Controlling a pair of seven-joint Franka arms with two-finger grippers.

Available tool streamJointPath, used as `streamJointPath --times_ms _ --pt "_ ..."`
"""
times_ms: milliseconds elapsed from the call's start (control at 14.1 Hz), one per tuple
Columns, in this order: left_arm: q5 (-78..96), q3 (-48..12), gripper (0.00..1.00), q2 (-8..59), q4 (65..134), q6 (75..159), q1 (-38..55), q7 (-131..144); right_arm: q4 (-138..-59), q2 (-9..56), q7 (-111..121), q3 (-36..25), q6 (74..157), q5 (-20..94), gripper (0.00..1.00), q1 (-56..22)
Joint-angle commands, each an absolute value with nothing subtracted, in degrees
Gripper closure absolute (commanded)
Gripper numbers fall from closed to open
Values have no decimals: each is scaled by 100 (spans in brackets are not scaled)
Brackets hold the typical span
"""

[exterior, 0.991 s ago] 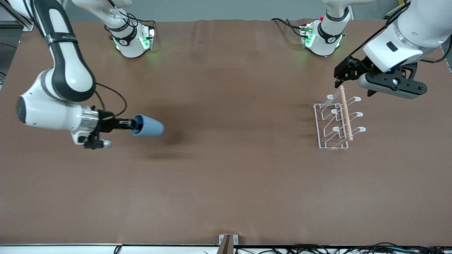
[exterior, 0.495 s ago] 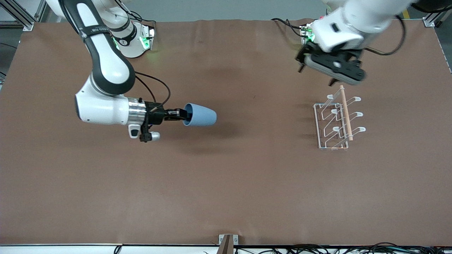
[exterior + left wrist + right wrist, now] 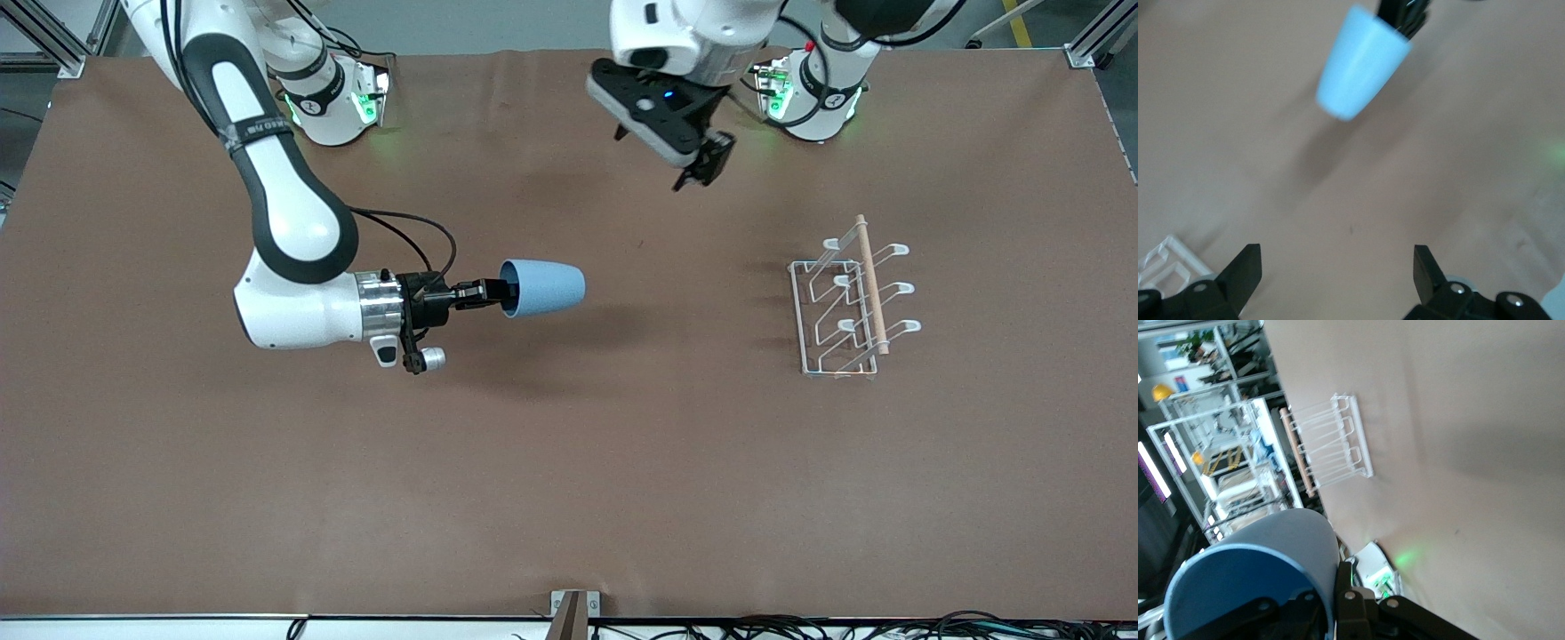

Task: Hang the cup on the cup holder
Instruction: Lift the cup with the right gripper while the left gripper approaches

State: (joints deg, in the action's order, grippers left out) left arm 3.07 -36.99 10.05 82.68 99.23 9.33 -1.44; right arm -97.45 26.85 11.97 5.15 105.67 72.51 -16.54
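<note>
Right claw [image 3: 500, 293] clamped on the cup [image 3: 542, 288], over mid-surface [image 3: 569, 462]. Left claw [image 3: 707, 169] apart, aloft near its base. Cup holder [image 3: 849, 302] toward the left arm's end.

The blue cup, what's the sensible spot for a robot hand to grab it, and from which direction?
Probably the rim, coming in at the open mouth, as the right gripper does now: one finger inside the cup, one outside, pinching the thin wall. The cup has no handle, and its tapered sides could slip in a squeeze. The mouth, though, must go over a prong of the cup holder.
</note>
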Motion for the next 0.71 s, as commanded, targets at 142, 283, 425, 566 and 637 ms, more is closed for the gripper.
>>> streamJointPath --times_ms 142,283,425,566,637 --pt "325 -3718 0 1643 8139 10634 1239 -808 -9527 3041 1669 545 9871 7681 99 -1485" --pt "299 -3718 0 1897 8139 10958 1344 -1106 -9527 3111 1731 545 9826 7734 99 -1494" --pt "273 -3718 0 2091 8139 11240 1406 -1300 -9536 3225 1880 545 9608 7865 99 -1494" --pt "185 -3709 0 2240 8139 11425 1459 -1388 -9571 3357 2204 545 9205 7989 99 -1424" --pt "19 -3718 0 2346 8139 11495 1476 -1441 -9571 3418 2310 545 9002 7989 99 -1346"
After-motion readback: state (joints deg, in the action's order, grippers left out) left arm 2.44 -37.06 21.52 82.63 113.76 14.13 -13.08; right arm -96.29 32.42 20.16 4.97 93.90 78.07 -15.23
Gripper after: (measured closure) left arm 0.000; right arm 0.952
